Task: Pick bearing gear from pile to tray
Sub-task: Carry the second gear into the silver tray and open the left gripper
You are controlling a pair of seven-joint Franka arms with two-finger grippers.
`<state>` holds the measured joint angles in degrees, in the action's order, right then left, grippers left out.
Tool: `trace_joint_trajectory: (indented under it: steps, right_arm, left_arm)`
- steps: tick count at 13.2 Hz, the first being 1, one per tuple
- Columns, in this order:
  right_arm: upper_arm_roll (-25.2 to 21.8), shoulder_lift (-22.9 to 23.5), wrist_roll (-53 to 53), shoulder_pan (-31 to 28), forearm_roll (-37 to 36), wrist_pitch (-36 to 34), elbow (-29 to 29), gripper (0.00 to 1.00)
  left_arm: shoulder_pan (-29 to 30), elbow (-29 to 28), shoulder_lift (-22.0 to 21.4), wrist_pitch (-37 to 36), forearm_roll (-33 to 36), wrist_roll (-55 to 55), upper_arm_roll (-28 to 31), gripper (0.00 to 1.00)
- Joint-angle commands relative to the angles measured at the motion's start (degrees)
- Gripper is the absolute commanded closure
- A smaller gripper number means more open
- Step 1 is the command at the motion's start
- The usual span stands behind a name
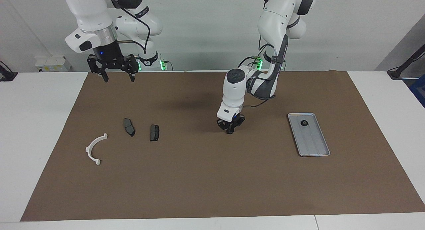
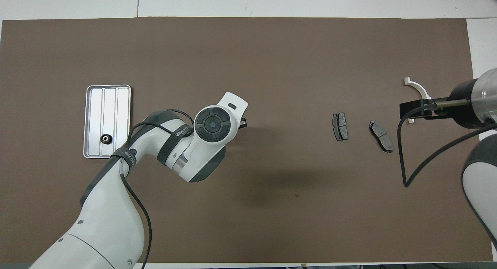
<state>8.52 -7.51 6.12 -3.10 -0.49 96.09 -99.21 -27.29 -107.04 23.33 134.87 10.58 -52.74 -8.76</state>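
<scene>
Centrally, the left end effector (image 1: 229,130) pinches one small black piece down on the mat; the right end effector (image 1: 117,76), spread, hangs high over the mat, by the white bracket; two brake pads (image 1: 129,126) (image 1: 154,132).
</scene>
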Motion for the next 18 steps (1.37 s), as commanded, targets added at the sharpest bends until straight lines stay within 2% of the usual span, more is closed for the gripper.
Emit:
trace_joint_trajectory:
  steps: [1, 3, 5, 7, 9, 12, 18]
  right_arm:
    - [0.18, -1.72, -1.55, -0.42, 1.63, -1.07, -1.52, 0.0]
    - [0.18, -2.41, -1.55, -0.33, 1.72, -1.25, -1.52, 0.0]
    - [0.18, -2.94, -1.12, -0.24, 3.72, -3.35, -1.08, 0.0]
    - [0.01, -3.21, -1.11, -0.59, 5.41, -7.64, -0.12, 0.0]
    - [-0.08, -3.21, -1.2, -0.6, 5.24, -10.3, 0.33, 0.0]
    - [-0.08, -3.3, -1.2, -0.6, 4.54, -10.31, 0.24, 0.0]
    - [-0.08, -2.77, -1.38, -0.33, 3.39, -10.13, 0.33, 0.0]
  left_arm:
    - [4.76, 5.08, -2.3, -10.02, 1.47, 5.68, -0.21, 1.0]
    - [11.87, 4.74, -8.71, -16.71, -3.33, 18.74, -0.56, 1.0]
    - [21.26, 5.18, -11.63, -22.08, -8.89, 36.4, -0.12, 1.0]
    - [28.92, 3.08, -12.07, -20.62, -9.43, 49.33, -0.12, 1.0]
    - [35.09, 0.09, -12.52, -17.02, -9.52, 57.45, -0.12, 1.0]
    - [37.04, -6.4, -9.98, -3.25, -9.52, 59.51, -0.03, 1.0]
    - [36.25, -9.49, -8.38, 2.32, -9.52, 58.45, -0.03, 1.0]
